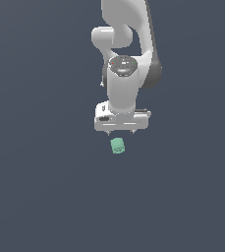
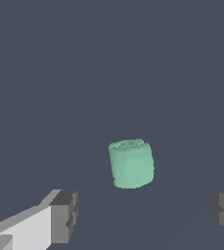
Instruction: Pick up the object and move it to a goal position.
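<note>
Gripper point(image 1: 121, 132) fingertips point(image 2: 64, 215) cropped, object point(image 2: 131, 163) clear

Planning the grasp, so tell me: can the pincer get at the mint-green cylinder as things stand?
Probably yes. The pincer is open, its fingers spread much wider than the mint-green cylinder, and it holds nothing. Nothing shows between them, though the cylinder lies slightly ahead of the gap rather than in it.

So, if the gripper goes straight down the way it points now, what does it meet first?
Probably the mint-green object: the open gripper has it between and just beyond its fingers. Depth is unclear.
</note>
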### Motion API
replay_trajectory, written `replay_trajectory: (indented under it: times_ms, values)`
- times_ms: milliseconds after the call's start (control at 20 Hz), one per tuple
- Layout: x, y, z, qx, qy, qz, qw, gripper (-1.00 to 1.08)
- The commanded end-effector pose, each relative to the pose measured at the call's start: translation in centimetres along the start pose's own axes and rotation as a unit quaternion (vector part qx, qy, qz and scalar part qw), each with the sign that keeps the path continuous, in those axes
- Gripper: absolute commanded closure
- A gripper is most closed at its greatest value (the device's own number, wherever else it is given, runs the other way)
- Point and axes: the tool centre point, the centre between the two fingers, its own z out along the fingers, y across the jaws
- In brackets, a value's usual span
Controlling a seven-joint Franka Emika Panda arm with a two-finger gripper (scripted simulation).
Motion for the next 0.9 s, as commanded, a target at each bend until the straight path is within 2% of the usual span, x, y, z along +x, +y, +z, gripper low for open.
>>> replay_trajectory:
  times_ms: [0,500,850]
  values:
    - [0.0,0.0,0.0,0.000,0.000,0.000,1.0000,-0.92]
    - [0.1,-2.1,0.2,0.012,0.005,-0.020,0.9997,-0.92]
    - [0.1,-1.7,0.9,0.009,0.006,-0.023,0.9997,-0.92]
